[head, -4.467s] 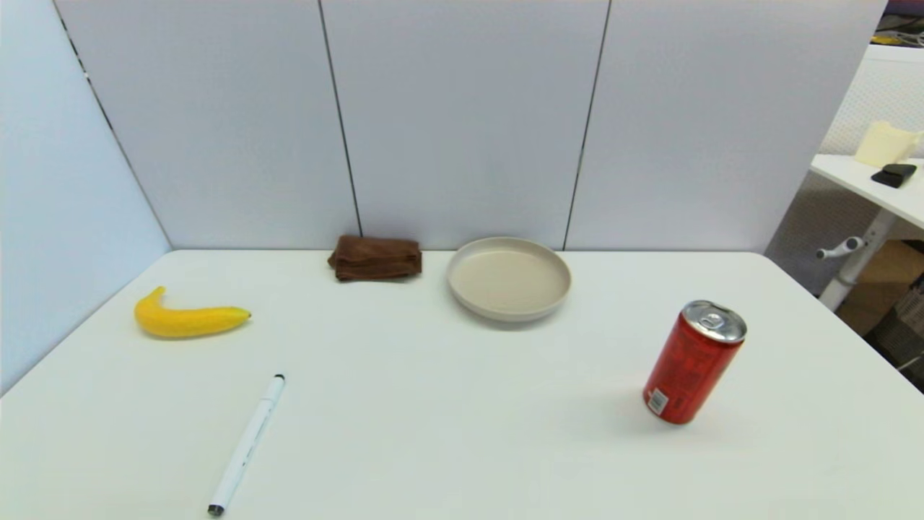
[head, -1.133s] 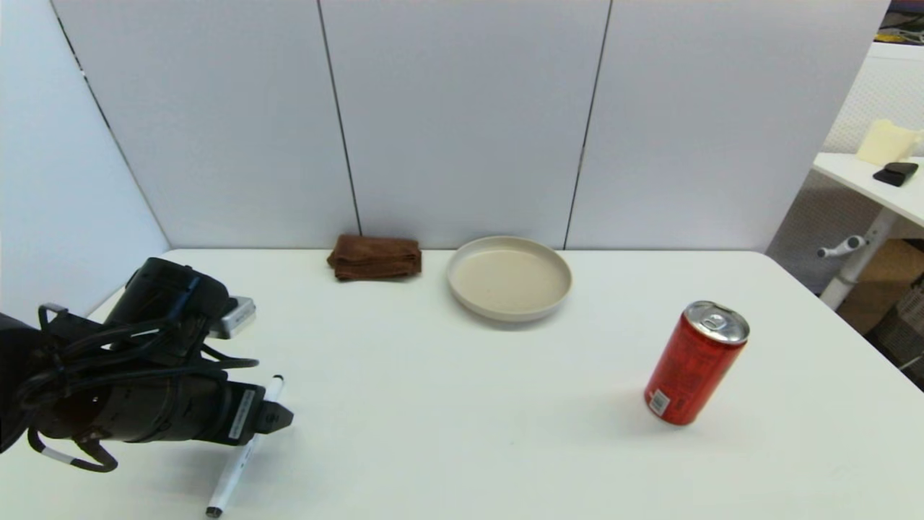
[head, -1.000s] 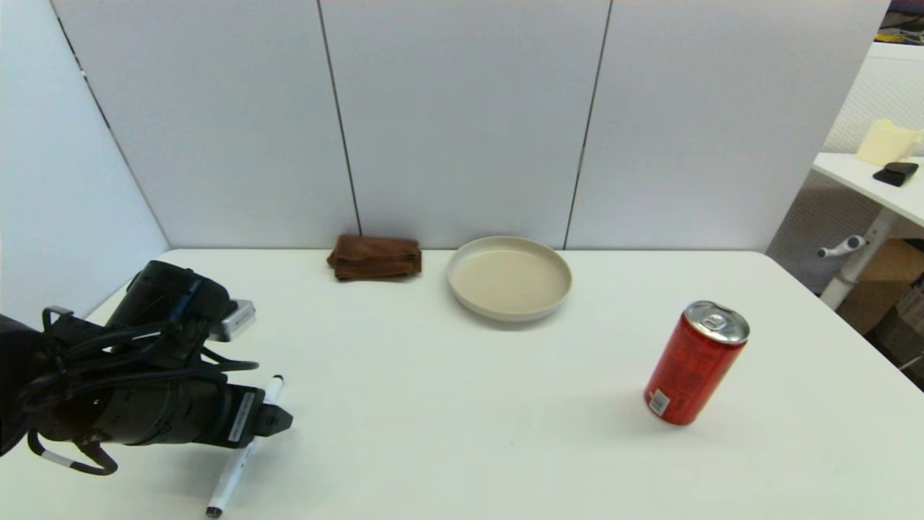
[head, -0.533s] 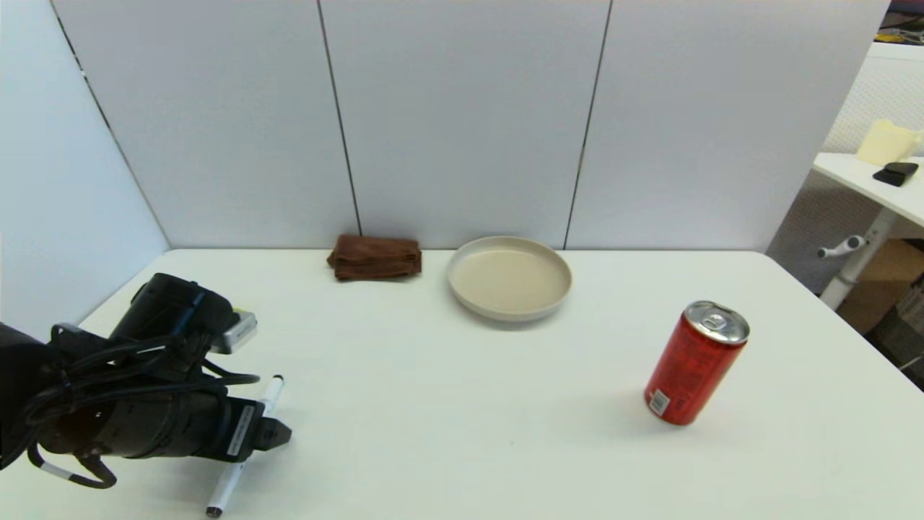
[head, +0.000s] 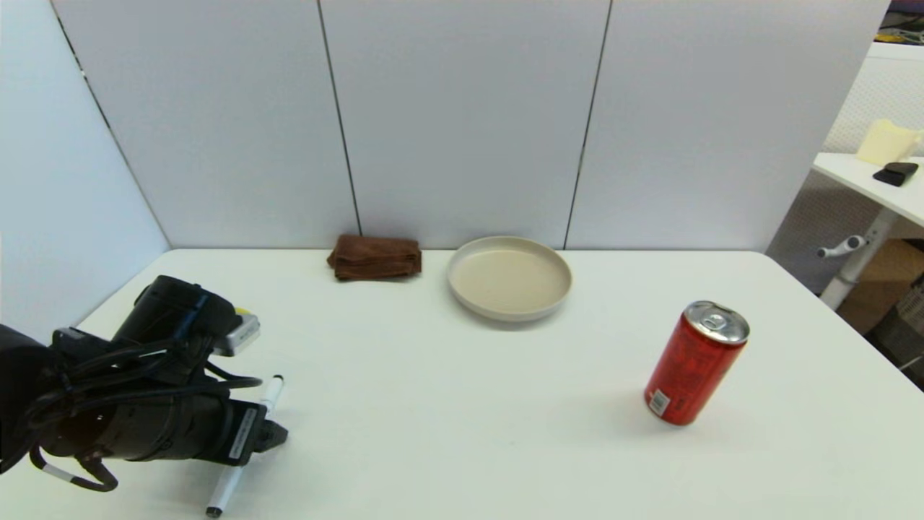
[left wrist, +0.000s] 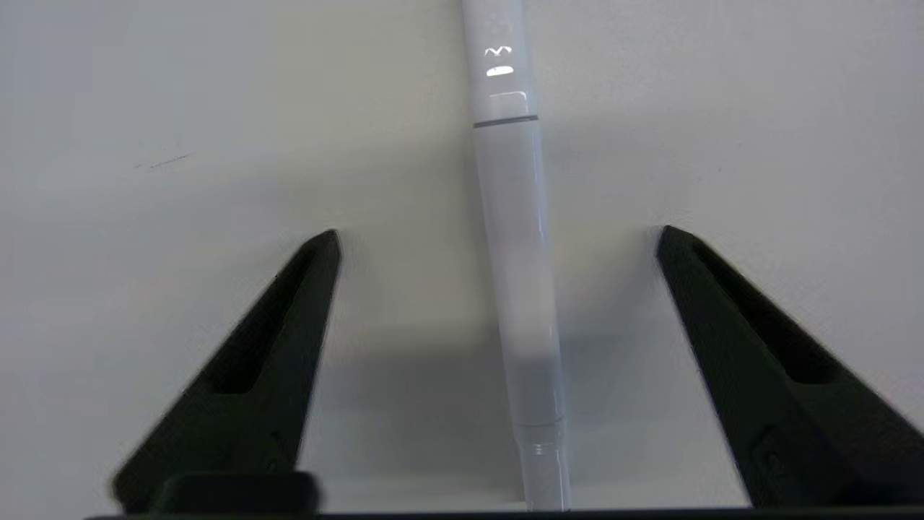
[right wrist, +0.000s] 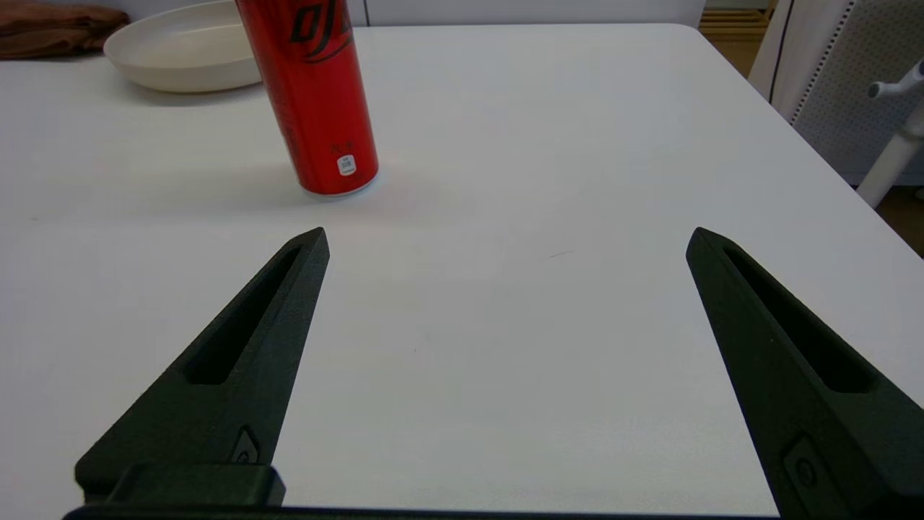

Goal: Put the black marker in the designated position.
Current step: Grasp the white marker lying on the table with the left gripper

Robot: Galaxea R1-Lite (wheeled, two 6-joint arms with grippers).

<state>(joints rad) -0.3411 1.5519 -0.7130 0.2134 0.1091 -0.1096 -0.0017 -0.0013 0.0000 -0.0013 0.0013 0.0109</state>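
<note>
The black marker (head: 271, 393), a slim white pen with black tips, lies on the white table at the near left; its middle is hidden under my left arm. My left gripper (head: 279, 435) hangs low over it, pointing down. In the left wrist view the left gripper (left wrist: 498, 232) is open, with the marker (left wrist: 505, 152) running between the two fingers and touching neither. The right gripper (right wrist: 507, 232) is open and holds nothing, hovering over the table's right side, out of the head view.
A red can (head: 694, 362) stands at the right, also seen in the right wrist view (right wrist: 310, 94). A beige plate (head: 509, 278) and a folded brown cloth (head: 375, 257) sit by the back wall. A sliver of yellow banana (head: 245, 313) shows behind the left arm.
The left arm came into view over the marker and has sunk a little lower over the last second. The marker, can, plate and cloth have not moved.
</note>
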